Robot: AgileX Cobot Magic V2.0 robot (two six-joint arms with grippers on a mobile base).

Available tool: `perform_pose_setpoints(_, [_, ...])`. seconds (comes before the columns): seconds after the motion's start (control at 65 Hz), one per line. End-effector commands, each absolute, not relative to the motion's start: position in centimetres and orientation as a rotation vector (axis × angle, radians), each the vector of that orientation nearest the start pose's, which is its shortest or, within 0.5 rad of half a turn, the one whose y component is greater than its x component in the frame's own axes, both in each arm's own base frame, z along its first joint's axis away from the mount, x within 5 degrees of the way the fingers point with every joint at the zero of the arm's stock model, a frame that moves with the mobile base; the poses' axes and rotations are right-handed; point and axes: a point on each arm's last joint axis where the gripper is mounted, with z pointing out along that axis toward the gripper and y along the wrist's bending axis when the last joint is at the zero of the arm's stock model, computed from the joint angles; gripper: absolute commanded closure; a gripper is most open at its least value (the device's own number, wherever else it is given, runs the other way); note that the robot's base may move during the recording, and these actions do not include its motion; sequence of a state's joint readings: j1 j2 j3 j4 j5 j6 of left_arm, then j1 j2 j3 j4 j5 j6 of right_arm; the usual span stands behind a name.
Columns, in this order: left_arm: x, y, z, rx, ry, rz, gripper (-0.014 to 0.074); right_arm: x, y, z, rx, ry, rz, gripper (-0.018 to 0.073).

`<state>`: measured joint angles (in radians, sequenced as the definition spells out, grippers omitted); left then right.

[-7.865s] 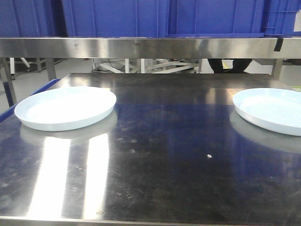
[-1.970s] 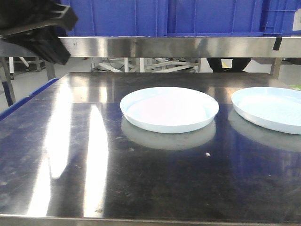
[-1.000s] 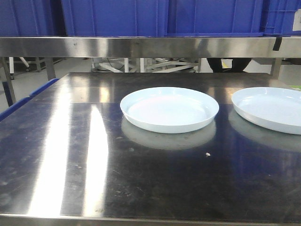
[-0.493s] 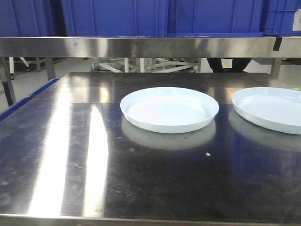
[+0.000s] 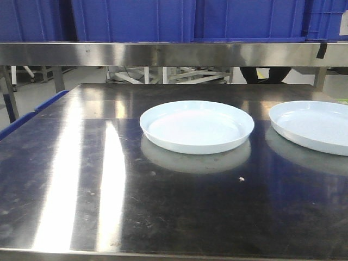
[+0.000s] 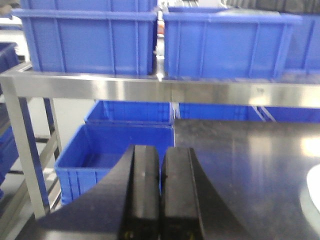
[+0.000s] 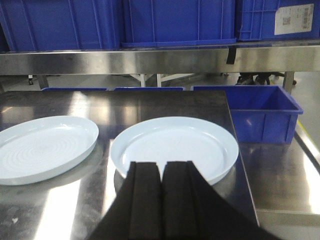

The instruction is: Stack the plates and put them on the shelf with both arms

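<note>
Pale bluish-white, the centre plate (image 5: 197,126) and the right plate (image 5: 312,126) lie apart on the steel surface (image 5: 81,179). Neither is stacked or on the shelf (image 5: 163,54) (so stacking and shelving both remain, I judge). Left fingers (image 6: 145,195) and right fingers (image 7: 145,200) are pressed together, empty.

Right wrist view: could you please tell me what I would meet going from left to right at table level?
first plate → second plate → open blue bin, which sits beyond the table's right edge.
</note>
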<state>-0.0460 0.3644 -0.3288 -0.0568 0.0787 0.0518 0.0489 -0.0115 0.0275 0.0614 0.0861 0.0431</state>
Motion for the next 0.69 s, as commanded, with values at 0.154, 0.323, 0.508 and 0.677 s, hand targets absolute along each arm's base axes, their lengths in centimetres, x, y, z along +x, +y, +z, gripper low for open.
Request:
perform_pose_setpoints(0.154, [8.9,-0.4,31.3,0.017,1.468,-0.049,0.0514,6.1,0.4,25.3,0.005,1.576,0.089,0.0503])
perform_pose_setpoints(0.323, [8.9,-0.4,31.3,0.017,1.468,-0.049,0.0514,8.3,0.5,28.0,0.003,1.681,0.086,0.0503])
perform_pose_setpoints(0.508, [8.9,-0.4,31.3,0.017,1.468,-0.049,0.0514,12.3,0.7,28.4,0.0,1.925,0.083,0.0503])
perform_pose_setpoints(0.677, [8.9,-0.4,31.3,0.017,1.468,-0.049,0.0514,15.6,0.9,28.6,-0.003,2.068,0.079,0.0503])
